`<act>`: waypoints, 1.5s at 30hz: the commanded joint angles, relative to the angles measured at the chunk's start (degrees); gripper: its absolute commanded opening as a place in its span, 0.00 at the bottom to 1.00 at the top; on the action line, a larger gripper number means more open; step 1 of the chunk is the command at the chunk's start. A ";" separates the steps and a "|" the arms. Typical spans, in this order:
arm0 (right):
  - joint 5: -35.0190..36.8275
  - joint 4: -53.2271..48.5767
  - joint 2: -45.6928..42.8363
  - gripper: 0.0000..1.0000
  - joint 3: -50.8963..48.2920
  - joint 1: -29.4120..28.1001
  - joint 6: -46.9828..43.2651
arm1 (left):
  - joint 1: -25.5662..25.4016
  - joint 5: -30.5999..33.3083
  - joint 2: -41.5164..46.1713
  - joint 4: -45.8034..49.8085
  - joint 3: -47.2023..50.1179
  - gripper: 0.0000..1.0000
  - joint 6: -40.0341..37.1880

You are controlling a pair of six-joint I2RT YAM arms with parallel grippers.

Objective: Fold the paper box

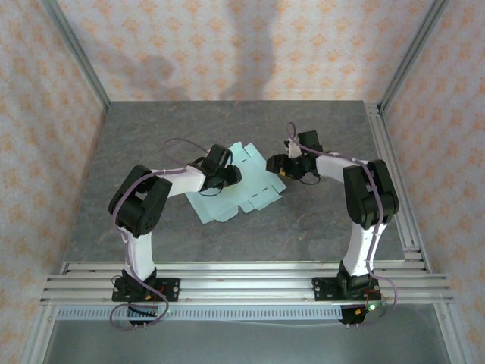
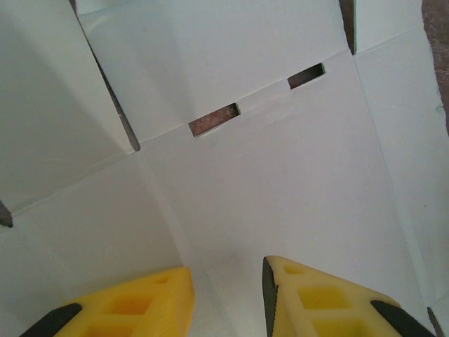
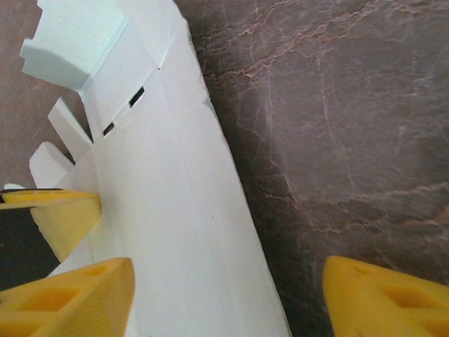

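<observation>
Left tool (image 2: pixel 228 272) over unfolded paper box (image 2: pixel 280 182), tabbed edge near-right.

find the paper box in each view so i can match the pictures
Top external: paper box flat at the centre of the table.
Left wrist: its panels across the upper and middle frame.
Right wrist: a long panel down the left half.
Shared landmark: the pair of slots, seen in both wrist views.
</observation>
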State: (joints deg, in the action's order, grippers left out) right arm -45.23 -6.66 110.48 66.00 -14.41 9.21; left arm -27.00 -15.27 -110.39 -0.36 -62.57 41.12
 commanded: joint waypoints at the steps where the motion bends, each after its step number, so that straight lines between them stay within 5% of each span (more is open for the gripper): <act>1: -3.93 2.82 2.66 0.66 2.36 0.24 -0.67 | -0.33 0.85 -1.65 4.36 2.79 0.35 0.28; 9: -8.93 6.50 6.51 0.48 3.46 0.19 -0.08 | -0.31 0.63 -1.12 4.18 3.24 0.35 0.29; 16: -9.63 7.82 6.16 0.23 3.59 0.24 -1.69 | -0.33 0.31 -1.27 4.70 3.06 0.36 -0.17; 30: -5.35 0.52 7.01 0.20 6.27 -1.43 -11.21 | -0.33 0.24 -1.13 4.94 3.06 0.37 -0.69; 34: -2.81 -2.96 7.46 0.00 7.70 -2.24 -13.83 | -0.32 0.39 -0.80 5.17 3.06 0.37 -0.91; 38: 3.50 -2.55 5.76 0.00 6.48 -3.07 -14.72 | -0.33 0.66 0.56 5.35 3.40 0.37 -1.13; 45: 13.97 -2.42 0.81 0.00 3.78 -5.15 -15.91 | -0.42 4.03 9.65 8.66 4.14 0.66 -2.44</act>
State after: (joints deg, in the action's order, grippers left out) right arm -39.83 -6.90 114.32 70.48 -19.22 -4.80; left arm -27.29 -14.57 -104.97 1.93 -59.35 39.92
